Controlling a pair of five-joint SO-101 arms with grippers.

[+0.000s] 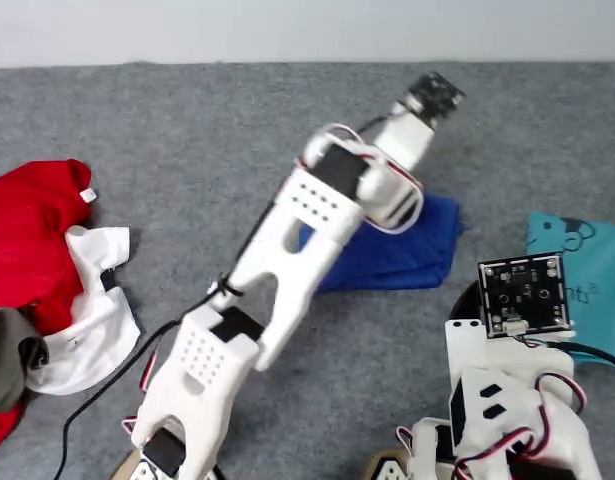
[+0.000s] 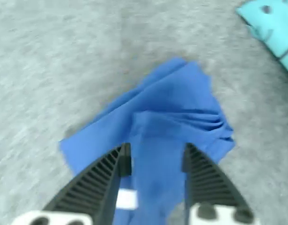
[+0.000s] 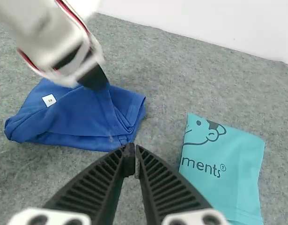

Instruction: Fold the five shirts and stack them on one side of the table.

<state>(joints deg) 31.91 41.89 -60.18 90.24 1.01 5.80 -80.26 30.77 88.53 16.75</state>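
Directly beneath the left fingers (image 2: 120,161), held apart, a crumpled blue cloth shirt (image 2: 172,112) is seen on the grey counter (image 2: 64,56); the right fingers (image 3: 129,161) are pressed together near a folded teal shirt (image 3: 223,173).

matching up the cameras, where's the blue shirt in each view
High view: blue shirt mid-table, partly under the left arm.
Left wrist view: blue shirt beneath the open left gripper.
Right wrist view: blue shirt beyond the shut right gripper.
Shared landmark: teal shirt beside it in all three.
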